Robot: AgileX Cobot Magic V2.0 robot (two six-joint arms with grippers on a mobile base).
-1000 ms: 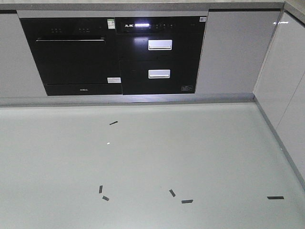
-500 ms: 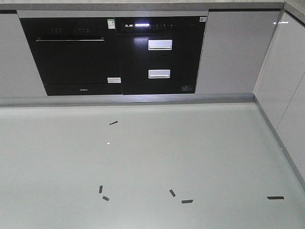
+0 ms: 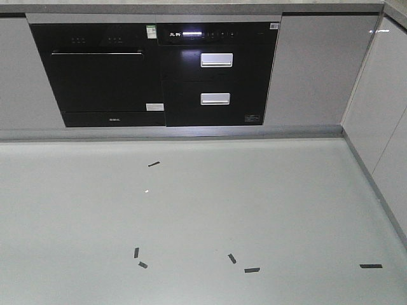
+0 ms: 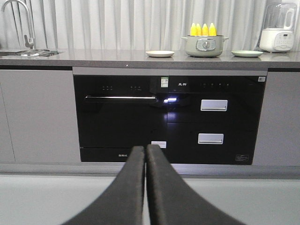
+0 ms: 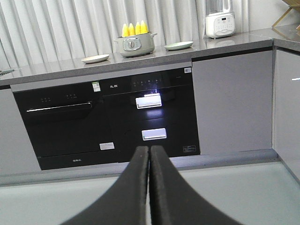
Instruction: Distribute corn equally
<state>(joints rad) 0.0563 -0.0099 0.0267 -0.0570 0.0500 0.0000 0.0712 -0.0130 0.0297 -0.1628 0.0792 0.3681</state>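
Note:
Several yellow corn (image 4: pixel 202 29) cobs stand upright in a grey-green pot (image 4: pixel 204 46) on the far counter; the corn (image 5: pixel 134 29) and pot (image 5: pixel 135 45) also show in the right wrist view. A cream plate (image 4: pixel 160 54) lies left of the pot and a pale green plate (image 4: pixel 247 54) right of it. These are the cream plate (image 5: pixel 95 58) and green plate (image 5: pixel 178 45) of the right wrist view. My left gripper (image 4: pixel 146 149) is shut and empty, low and far from the counter. My right gripper (image 5: pixel 149 150) is likewise shut and empty.
Black built-in appliances (image 3: pixel 159 73) fill the cabinet front below the counter. A white blender (image 4: pixel 277 28) stands at the counter's right end and a sink tap (image 4: pixel 23 21) at its left. White cabinets (image 3: pixel 381 121) run along the right. Tape marks (image 3: pixel 251 270) dot the pale floor.
The front view has shifted slightly, so the cabinets and floor marks sit a little to the right of where they were.

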